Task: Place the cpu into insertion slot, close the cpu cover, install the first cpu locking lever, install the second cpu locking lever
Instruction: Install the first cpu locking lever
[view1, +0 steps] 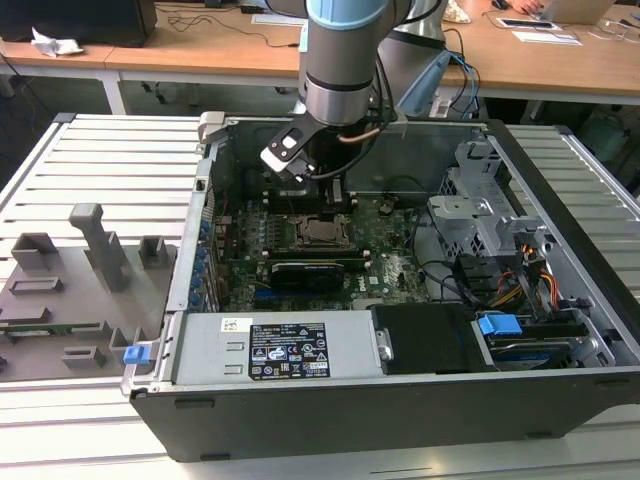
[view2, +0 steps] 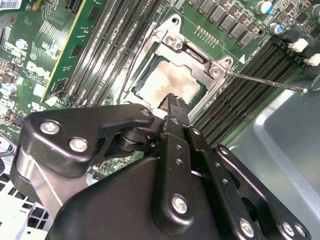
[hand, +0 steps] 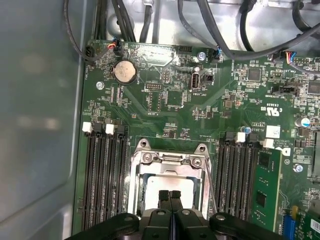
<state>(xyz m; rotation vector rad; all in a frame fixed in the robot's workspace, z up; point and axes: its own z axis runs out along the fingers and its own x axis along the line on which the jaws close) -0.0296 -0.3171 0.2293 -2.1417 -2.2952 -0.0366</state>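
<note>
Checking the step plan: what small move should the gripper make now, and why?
Probably slide the shut gripper sideways toward the lever and press it down. The cpu is seated, the cpu cover looks flat around it, and that thin lever juts out free, apparently unlatched.

Silver-grey cpu (view2: 167, 80) seated in insertion slot (view1: 300, 232); silvery cpu cover (hand: 167, 159) w/ open centre down over it.

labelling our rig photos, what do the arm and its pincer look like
The arm is a silver-grey metal cylinder with light blue joint caps. A thin dark cable loops at its wrist, beside a white-and-black block. The black pincer is built of matte linkage bars fastened with round silver screws, ending in two narrow fingers.
</note>
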